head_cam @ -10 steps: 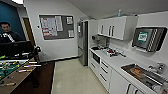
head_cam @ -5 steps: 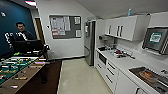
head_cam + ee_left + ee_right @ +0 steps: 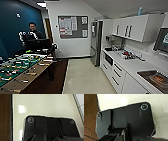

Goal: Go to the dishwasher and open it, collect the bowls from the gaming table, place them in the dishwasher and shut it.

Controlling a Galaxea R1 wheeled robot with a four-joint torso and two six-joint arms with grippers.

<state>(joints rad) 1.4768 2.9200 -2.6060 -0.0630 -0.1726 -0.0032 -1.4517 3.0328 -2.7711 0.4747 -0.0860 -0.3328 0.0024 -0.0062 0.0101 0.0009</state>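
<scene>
Glossy pale floor (image 3: 47, 105), stainless-steel fridge (image 3: 95, 42), wood-edged gaming table (image 3: 22, 67).

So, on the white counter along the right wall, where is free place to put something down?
The white counter is bare between the cluster of red and dark items near the wall and the sink at the near end. It is crowded further back, by the fridge, where small appliances stand. The gaming table is full of rods.

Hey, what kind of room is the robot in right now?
Most likely an office break room or kitchenette. White cabinets hang over a long counter with a sink, a tall steel fridge stands at the far end, and a table-football table sits opposite.
</scene>
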